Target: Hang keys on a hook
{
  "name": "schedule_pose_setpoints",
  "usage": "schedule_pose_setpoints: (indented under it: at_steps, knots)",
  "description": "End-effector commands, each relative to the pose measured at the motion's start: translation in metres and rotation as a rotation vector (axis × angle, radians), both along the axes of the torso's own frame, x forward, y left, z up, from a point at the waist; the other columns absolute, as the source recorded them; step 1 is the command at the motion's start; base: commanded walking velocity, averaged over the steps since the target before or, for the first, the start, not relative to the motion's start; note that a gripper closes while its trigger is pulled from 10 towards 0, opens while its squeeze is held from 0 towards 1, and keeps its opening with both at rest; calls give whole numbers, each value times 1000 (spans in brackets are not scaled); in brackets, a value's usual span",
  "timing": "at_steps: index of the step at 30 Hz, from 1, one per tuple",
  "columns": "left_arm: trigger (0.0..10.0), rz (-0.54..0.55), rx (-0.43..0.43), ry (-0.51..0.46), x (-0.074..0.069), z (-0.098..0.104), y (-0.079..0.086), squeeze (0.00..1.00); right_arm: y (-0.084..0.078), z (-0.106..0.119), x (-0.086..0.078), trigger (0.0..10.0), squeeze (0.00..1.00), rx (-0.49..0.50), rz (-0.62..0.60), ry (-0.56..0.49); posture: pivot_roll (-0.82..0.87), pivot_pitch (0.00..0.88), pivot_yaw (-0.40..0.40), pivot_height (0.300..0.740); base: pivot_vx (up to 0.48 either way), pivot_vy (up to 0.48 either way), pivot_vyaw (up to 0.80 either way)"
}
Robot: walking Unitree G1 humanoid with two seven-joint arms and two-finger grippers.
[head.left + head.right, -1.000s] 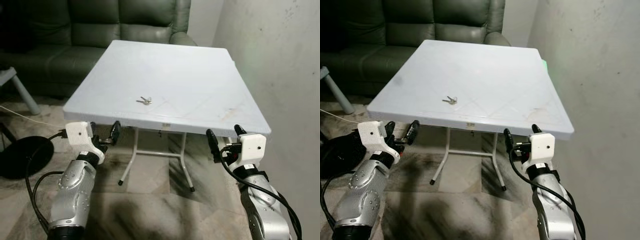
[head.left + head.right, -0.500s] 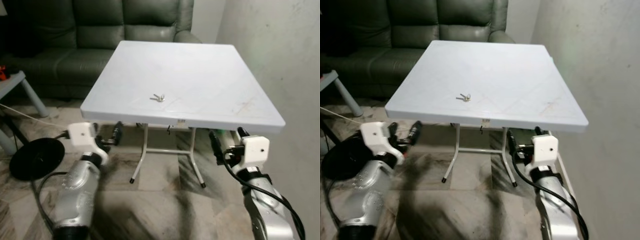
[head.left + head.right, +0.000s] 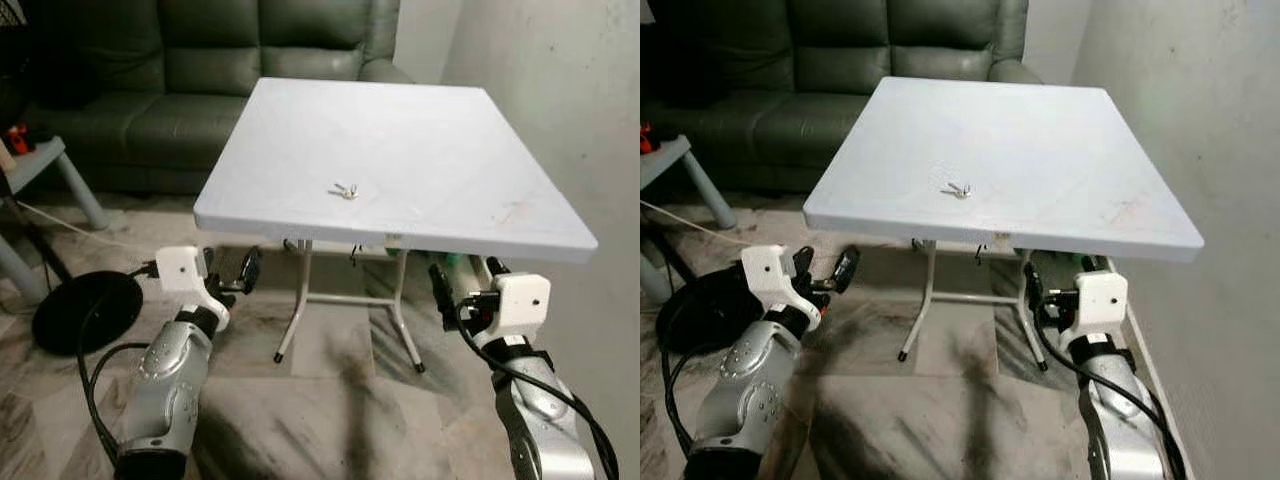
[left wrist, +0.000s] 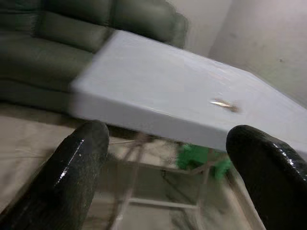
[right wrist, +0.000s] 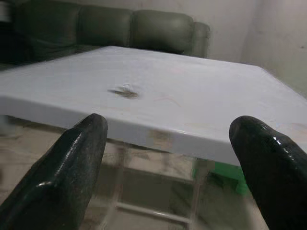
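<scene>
Right now the keys point(image 3: 346, 190) lie flat on the white table point(image 3: 480, 215), a little toward its near edge and roughly midway across, well apart from both grippers. No hook can be made out.

Both arms are raised in front of the robot, a little above the level of the tabletop and short of its near edge. The left gripper point(image 3: 232, 272) sits short of the table's near left corner; its two black fingers point(image 4: 76, 167) stand wide apart, with nothing between them and touching nothing. Through that gap the left wrist view shows the table edge, a blurred view of the keys point(image 4: 223, 104) on top, and something green point(image 4: 199, 160) on the floor under the table.

The right gripper point(image 3: 466, 283) is held near the table's near right corner, also above the height of the edge. Its fingers point(image 5: 72, 167) are likewise spread wide and empty, touching nothing. Between them the right wrist view looks across the tabletop to the keys point(image 5: 125, 91), which appear as a small dark smudge.

Behind the table stands a dark green sofa point(image 3: 200, 80). A pale wall point(image 3: 560, 90) runs along the right side. To the left, on the marbled floor point(image 3: 330, 420), sits a round black base point(image 3: 85, 310), and the corner of a small grey side table point(image 3: 40, 165) pokes in, with a small red thing point(image 3: 20, 138) on it.
</scene>
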State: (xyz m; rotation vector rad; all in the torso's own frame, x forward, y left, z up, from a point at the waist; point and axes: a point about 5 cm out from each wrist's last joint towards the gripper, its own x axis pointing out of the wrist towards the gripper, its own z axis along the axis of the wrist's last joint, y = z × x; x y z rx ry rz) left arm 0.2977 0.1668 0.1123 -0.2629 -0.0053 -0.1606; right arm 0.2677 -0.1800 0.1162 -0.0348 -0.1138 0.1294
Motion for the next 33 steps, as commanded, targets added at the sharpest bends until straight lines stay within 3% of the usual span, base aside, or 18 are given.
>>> schedule_pose_setpoints:
  at_steps: [1,12,33]
  knots:
    - [10000,8,7,2,2,1,1,0,-1,3,0,10000,0,0,-3,-11,-12,22,-27,732,0,330,0]
    - [10000,43,25,47,4,-4,0,0,-3,2,-2,10000,0,1,-12,-6,-19,30,-20,732,0,30,0]
    - [10000,38,54,48,1,-4,1,0,-1,0,-4,10000,0,5,-8,4,-10,44,-16,732,0,0,0]
